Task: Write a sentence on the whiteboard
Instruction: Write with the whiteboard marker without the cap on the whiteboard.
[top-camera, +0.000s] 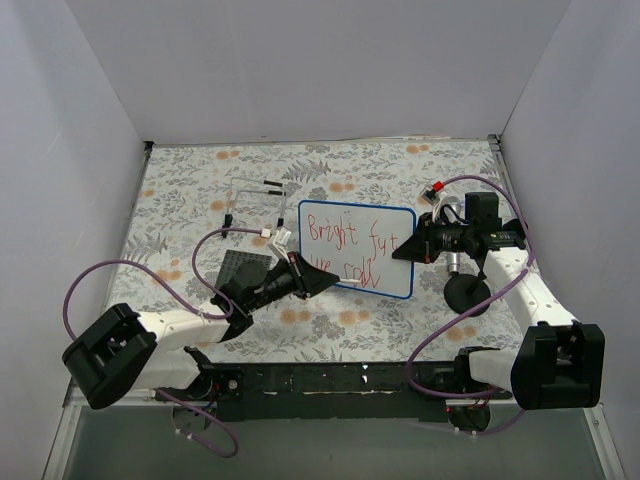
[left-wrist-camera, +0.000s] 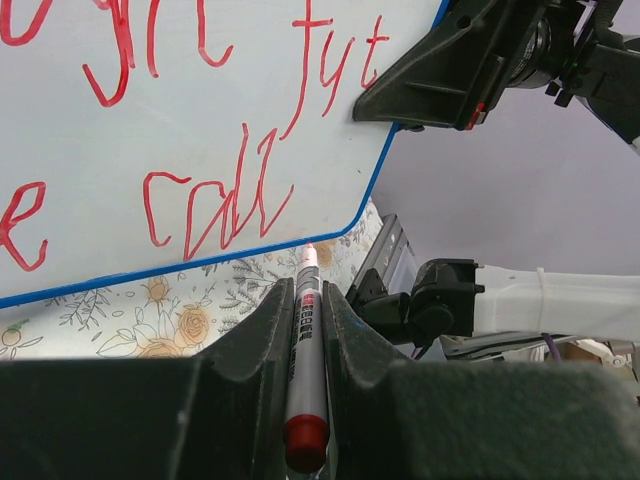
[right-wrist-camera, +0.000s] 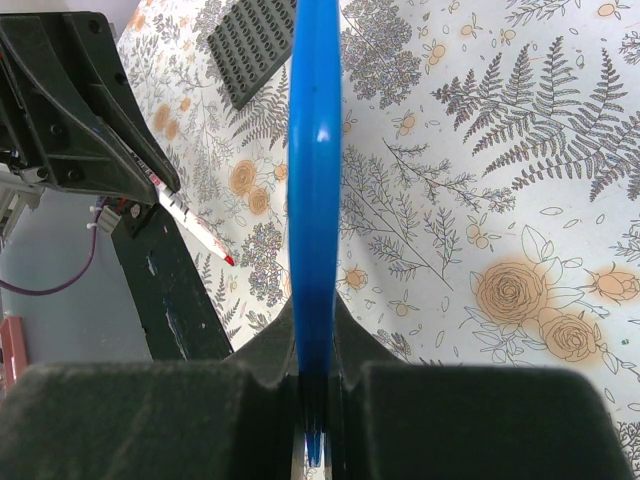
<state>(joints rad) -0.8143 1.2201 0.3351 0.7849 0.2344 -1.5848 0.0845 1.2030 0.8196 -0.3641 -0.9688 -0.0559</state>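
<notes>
The whiteboard (top-camera: 380, 262), white with a blue rim, lies tilted mid-table. Its rim (right-wrist-camera: 315, 180) shows edge-on in the right wrist view. My right gripper (top-camera: 404, 246) (right-wrist-camera: 315, 325) is shut on its right edge. The sentence (top-camera: 348, 232) (left-wrist-camera: 215, 205) is red handwriting in two lines, "Bright fut" above a shorter line. My left gripper (top-camera: 333, 281) (left-wrist-camera: 308, 295) is shut on a red-capped grey marker (left-wrist-camera: 305, 350) (right-wrist-camera: 190, 220). The marker's tip sits just off the board's near rim (left-wrist-camera: 250, 250), over the flowered cloth.
A dark grey studded plate (top-camera: 243, 268) (right-wrist-camera: 255, 40) lies left of the board, under my left arm. A black round stand (top-camera: 467, 292) and a silver cylinder (top-camera: 452, 262) sit beneath my right arm. Clear plastic pieces (top-camera: 255, 200) lie farther back.
</notes>
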